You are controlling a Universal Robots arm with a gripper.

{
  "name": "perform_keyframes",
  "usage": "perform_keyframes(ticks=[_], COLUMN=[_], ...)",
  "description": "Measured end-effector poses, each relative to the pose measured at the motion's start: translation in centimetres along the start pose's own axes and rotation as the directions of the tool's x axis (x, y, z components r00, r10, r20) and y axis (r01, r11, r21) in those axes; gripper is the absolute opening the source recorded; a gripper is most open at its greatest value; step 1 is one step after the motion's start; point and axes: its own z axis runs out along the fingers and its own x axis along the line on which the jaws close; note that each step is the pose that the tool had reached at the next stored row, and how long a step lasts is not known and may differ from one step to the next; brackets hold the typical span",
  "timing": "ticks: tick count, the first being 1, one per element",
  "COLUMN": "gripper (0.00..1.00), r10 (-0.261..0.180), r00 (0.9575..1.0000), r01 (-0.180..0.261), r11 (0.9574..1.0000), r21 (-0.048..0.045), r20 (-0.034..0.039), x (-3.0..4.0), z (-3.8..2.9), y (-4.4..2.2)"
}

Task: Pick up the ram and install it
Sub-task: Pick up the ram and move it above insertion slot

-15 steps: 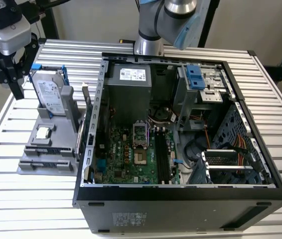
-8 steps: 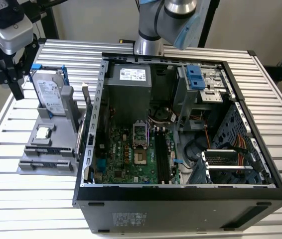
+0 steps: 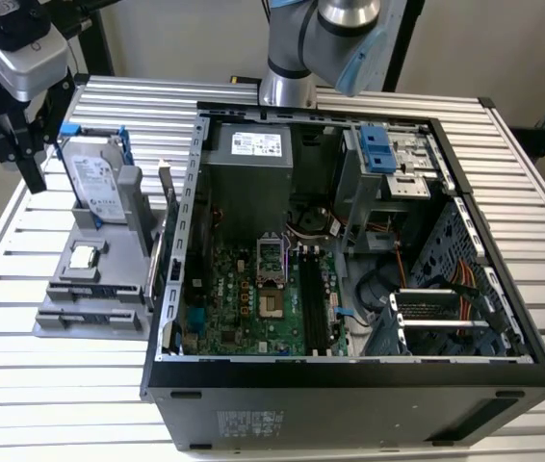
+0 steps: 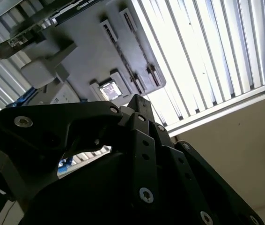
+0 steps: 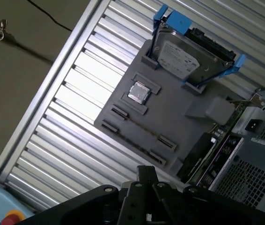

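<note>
Jaws first: in both wrist views they're drawn together to a point, nothing between 'em, so pinched closed and holding nothing. In the exterior view they hang in the air at that view's far left, tip pointing down, just beside the drive (image 3: 94,183) and clear of it.

Under them is the grey tray (image 5: 179,117), flat on the slatted table (image 3: 61,404). Drive's propped up in its blue bracket at one end of the tray. Small silver chip (image 5: 138,93) sits in a square pocket near the middle, also seen in the exterior view (image 3: 82,257).

Ram (image 5: 142,127): looks like the two thin dark strips standing edge-on in the tray, each running between its own pair of end clips, past the chip on the side away from the drive. Seen from above they're only lines, so I can't make out their labels or chips. They're untouched, well apart from the jaws.

Further out, the open PC case (image 3: 350,385) lies on its side, touching the tray on the exterior view's right. Green board (image 3: 244,298) is flat inside, w/ long dark slots (image 3: 313,303) near its middle. Arm (image 3: 335,38) rises behind the case.
</note>
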Motion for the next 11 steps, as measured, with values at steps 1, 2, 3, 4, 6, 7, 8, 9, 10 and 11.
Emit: perform_keyframes(ticks=[1,2,3,4,6,7,8,9,10,11], gripper=[0.00,0.00,0.00,0.00,0.00,0.00,0.00,0.00,0.00,0.00], r10=[-0.005,-0.010,-0.014,-0.018,-0.026,-0.029,-0.032,-0.036,-0.040,-0.043], r00=[1.0000,1.0000,0.9999,0.9998,0.9997,0.9996,0.9995,0.9994,0.9992,0.9991], r01=[0.005,0.010,0.014,0.018,0.026,0.029,0.032,0.036,0.040,0.043], r11=[1.0000,1.0000,0.9999,0.9998,0.9997,0.9996,0.9995,0.9994,0.9992,0.9991], r21=[0.0001,0.0002,0.0003,0.0003,0.0005,0.0006,0.0006,0.0008,0.0008,0.0009], r20=[-0.0003,-0.0004,-0.0006,-0.0006,-0.0010,-0.0011,-0.0014,-0.0014,-0.0016,-0.0018], x=[0.00,0.00,0.00,0.00,0.00,0.00,0.00,0.00,0.00,0.00], z=[0.00,0.00,0.00,0.01,0.00,0.00,0.00,0.00,0.00,0.00], y=[0.00,0.00,0.00,0.00,0.00,0.00,0.00,0.00,0.00,0.00])
